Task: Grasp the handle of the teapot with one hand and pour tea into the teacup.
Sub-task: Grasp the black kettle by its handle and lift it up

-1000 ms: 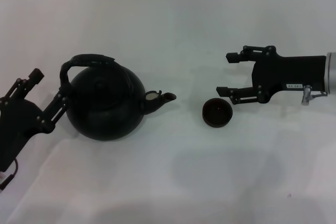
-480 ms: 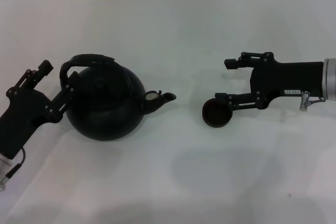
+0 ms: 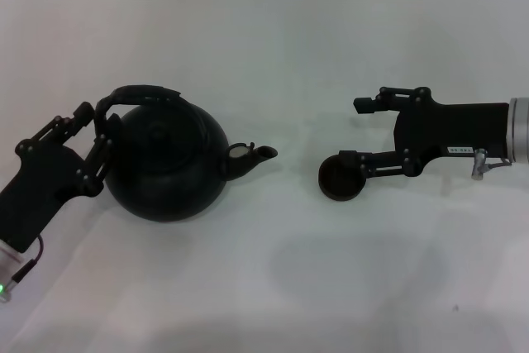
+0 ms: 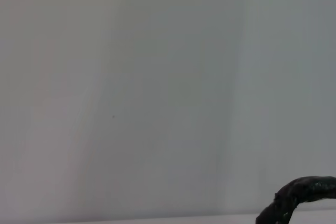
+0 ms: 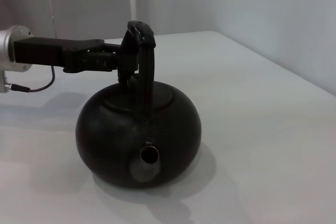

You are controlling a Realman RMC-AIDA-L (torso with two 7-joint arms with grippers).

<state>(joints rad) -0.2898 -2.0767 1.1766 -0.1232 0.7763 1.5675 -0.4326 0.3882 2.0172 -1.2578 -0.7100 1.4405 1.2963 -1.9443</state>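
The left hand (image 3: 92,128) has moved in toward the big round matte-black teapot (image 3: 165,167) — a second ago its far finger stood out clear to the left, and now both fingers straddle the left end of the dark arched bail handle (image 3: 136,97), narrower than before. The right hand (image 3: 356,132) has slid toward the small round dark teacup (image 3: 341,178) — its near finger, earlier just behind the cup, now reaches the cup's right rim.
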